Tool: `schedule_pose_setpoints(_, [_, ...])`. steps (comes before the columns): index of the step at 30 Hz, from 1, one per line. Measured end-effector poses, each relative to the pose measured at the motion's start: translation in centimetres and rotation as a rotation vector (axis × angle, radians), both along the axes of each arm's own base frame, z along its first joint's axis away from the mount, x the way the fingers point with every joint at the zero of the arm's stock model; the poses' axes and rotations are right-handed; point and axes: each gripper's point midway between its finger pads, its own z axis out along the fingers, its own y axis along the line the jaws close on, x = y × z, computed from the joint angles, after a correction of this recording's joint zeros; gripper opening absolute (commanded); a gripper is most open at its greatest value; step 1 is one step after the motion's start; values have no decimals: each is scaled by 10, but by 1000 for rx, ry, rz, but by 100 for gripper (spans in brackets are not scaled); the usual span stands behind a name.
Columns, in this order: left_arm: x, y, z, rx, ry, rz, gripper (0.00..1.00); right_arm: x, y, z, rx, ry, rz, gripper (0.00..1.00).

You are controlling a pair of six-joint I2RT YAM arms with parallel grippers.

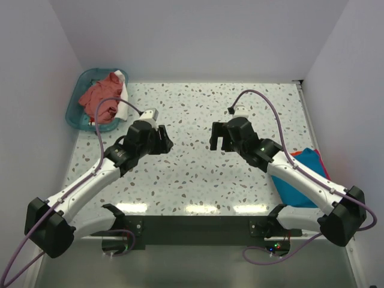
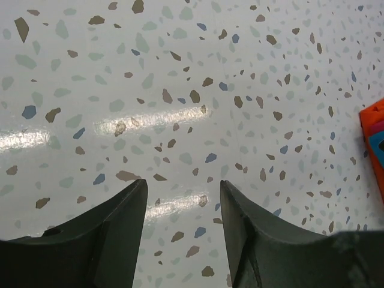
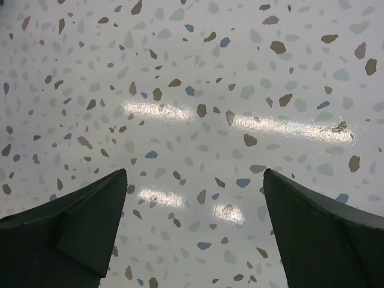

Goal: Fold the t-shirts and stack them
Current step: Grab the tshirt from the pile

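Two white robot arms reach over a white speckled table point(image 1: 198, 180); the left gripper point(image 1: 163, 140) and the right gripper point(image 1: 216, 137) both hover near its centre, fingers spread apart and holding nothing. At ten o'clock, a crumpled salmon-red cloth t-shirt point(image 1: 96, 99) and a white cloth t-shirt point(image 1: 124, 90) lie in a teal plastic basket point(image 1: 73, 108). At four o'clock, partly under the right arm, a folded teal-blue cloth t-shirt point(image 1: 293, 193) rests on a folded orange-red cloth t-shirt point(image 1: 320, 159).
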Motion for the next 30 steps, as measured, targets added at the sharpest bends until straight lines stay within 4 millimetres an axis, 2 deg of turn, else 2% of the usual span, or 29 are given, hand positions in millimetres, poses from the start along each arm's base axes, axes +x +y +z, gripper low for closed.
schedule_pose_setpoints(11, [13,-5,7,7,-1,13,59,-4,-11,5,-31,-15,-10,99])
schedule_pose_setpoints(15, [31,-1,24,22,-14,61,63,-7,-15,6,-49,-17,-5,99])
schedule_pose_setpoints(17, [51,11,41,16,-32,121,65,-9,-17,7,-55,-17,-2,99])
schedule_pose_setpoints(20, [95,56,69,18,-72,284,70,-11,-19,10,-50,-25,4,99])
schedule_pose_setpoints(22, [125,101,88,38,-105,436,72,-14,-19,9,-47,-24,12,99])
schedule_pose_setpoints(25, [153,159,97,69,-124,610,72,-18,-17,4,-42,-8,33,99])
schedule_pose_setpoints(27, [165,195,87,90,-98,712,72,-20,-16,0,-40,3,45,99])
schedule_pose_setpoints(30, [178,232,54,106,-18,815,72,-21,-13,-2,-35,11,57,99])
